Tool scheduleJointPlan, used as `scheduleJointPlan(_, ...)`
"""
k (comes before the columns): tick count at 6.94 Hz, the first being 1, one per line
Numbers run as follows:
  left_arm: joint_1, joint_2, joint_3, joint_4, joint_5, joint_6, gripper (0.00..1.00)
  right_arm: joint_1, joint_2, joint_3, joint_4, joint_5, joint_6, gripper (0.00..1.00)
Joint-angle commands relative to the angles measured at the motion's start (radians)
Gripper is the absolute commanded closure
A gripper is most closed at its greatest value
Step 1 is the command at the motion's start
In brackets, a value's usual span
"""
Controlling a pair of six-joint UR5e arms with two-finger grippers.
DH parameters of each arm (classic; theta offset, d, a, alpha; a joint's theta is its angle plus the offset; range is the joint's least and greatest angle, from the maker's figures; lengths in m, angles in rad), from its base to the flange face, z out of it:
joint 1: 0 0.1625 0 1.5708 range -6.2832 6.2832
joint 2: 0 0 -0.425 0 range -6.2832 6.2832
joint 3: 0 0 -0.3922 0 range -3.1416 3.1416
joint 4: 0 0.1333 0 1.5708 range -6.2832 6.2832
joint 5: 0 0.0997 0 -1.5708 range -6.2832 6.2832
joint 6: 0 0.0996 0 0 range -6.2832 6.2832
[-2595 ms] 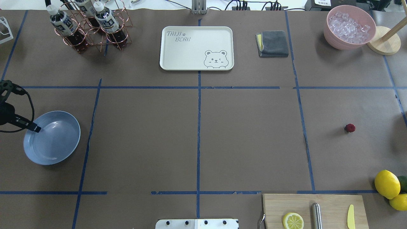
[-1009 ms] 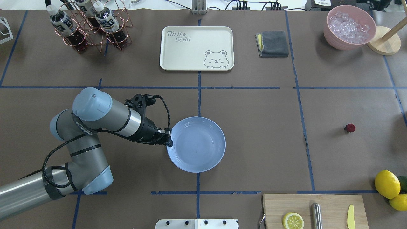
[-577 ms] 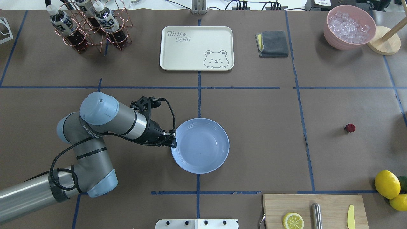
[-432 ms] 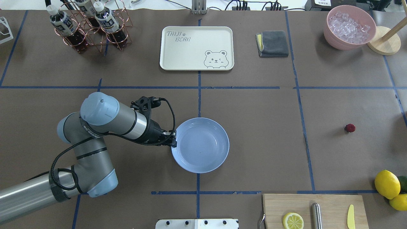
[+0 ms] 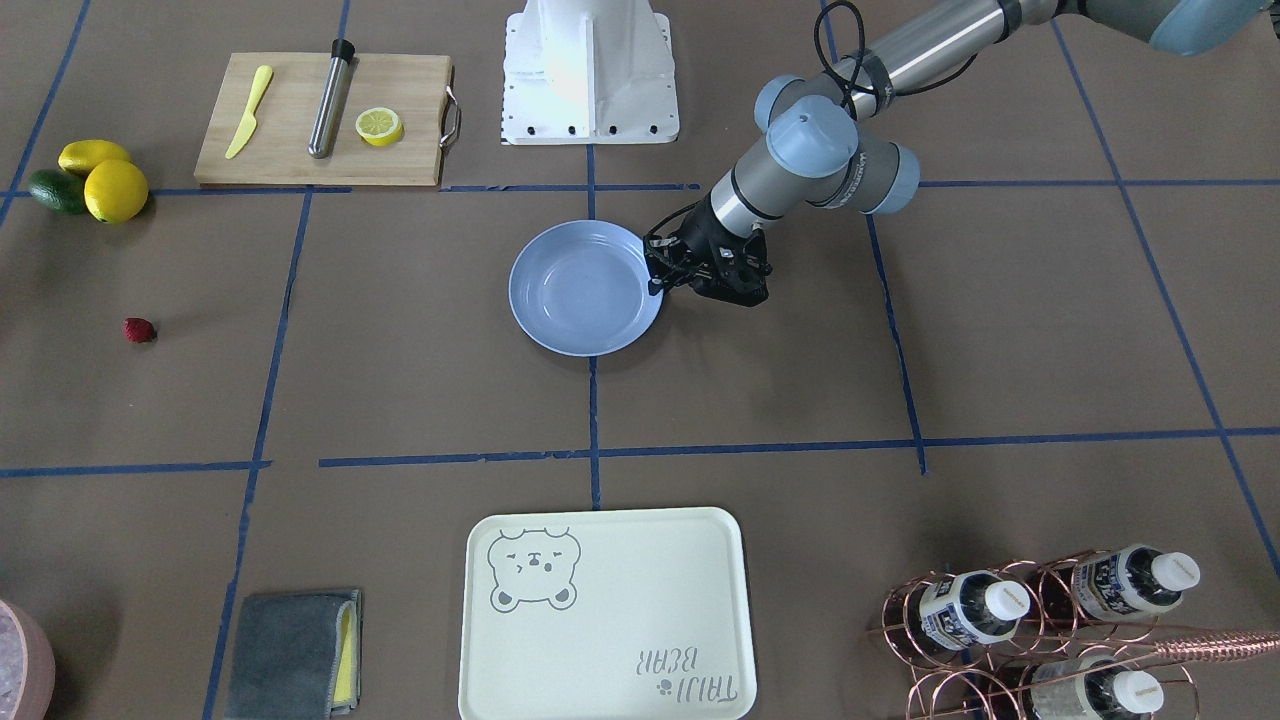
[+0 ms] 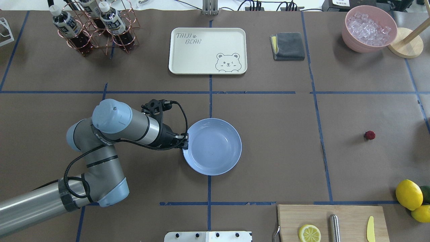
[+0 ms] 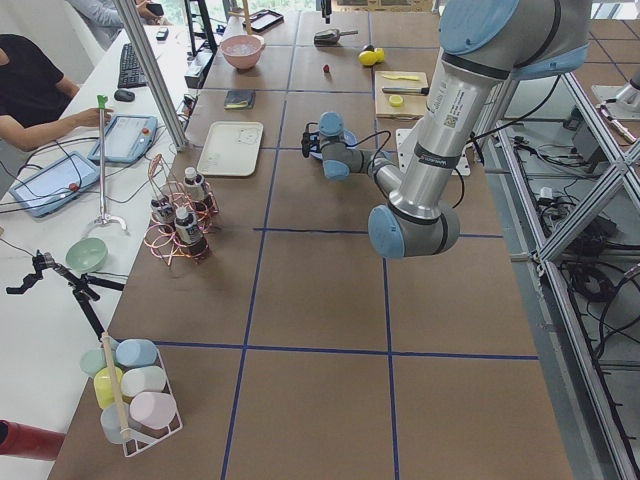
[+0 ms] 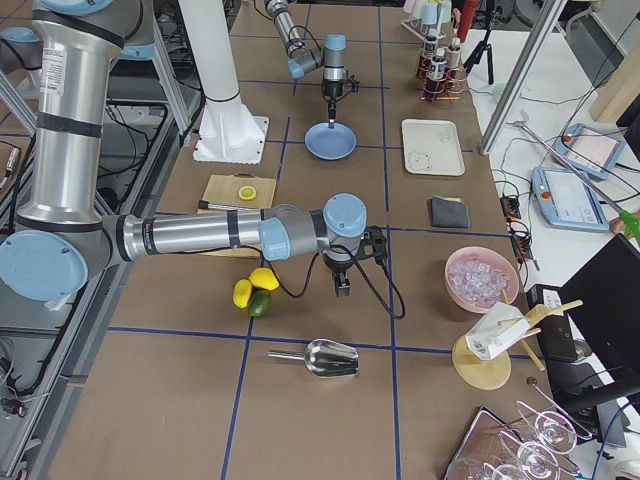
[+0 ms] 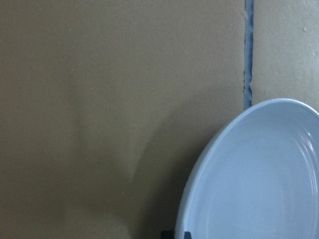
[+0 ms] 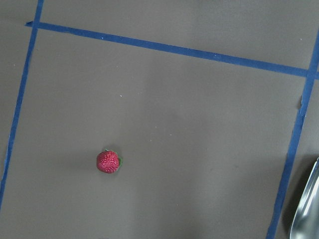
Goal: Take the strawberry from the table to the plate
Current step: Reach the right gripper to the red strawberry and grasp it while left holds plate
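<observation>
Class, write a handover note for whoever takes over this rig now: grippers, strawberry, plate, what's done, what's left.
Left gripper: jaws shut on the rim of the plate, in the middle of the table.
Right gripper: over the table's right end, seen only from the side; open or shut unclear.
Strawberry: on the table, right side, untouched.
Done: plate moved to the middle, still empty.
Left: grasp the strawberry, place it in the plate.

Left arm (image 6: 134,129) folded at the elbow, forearm low, wrist about level. Left pincer (image 6: 185,141) clamped on the plate (image 6: 215,148) at the rim nearest it. Right arm (image 8: 200,236) stretched out low — wrist turned down, right pincer (image 8: 343,290) pointing straight down; jaw state unreadable.
</observation>
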Motion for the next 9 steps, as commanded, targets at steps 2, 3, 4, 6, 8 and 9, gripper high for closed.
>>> scheduleJointPlan(2,0.003,0.001,-0.006,-0.002,0.003,-0.002,0.39,-0.08,0.002,0.0,0.027,-0.005,0.115,0.0)
scheduleJointPlan(3,-0.005,0.004,-0.027,-0.002,-0.003,-0.005,0.37,-0.164,0.0,-0.012,0.172,-0.032,0.255,0.0)
scheduleJointPlan(4,-0.008,0.008,-0.047,-0.003,0.0,-0.015,0.23,-0.259,0.0,-0.032,0.277,-0.123,0.428,0.0)
scheduleJointPlan(6,-0.011,0.033,-0.072,-0.021,0.001,-0.059,0.09,-0.435,0.003,-0.061,0.377,-0.352,0.605,0.0)
scheduleJointPlan(8,-0.01,0.036,-0.081,-0.022,0.003,-0.066,0.06,-0.443,0.061,-0.162,0.452,-0.351,0.654,0.0)
scheduleJointPlan(9,-0.01,0.036,-0.083,-0.022,0.003,-0.067,0.05,-0.452,0.064,-0.179,0.501,-0.35,0.703,0.0)
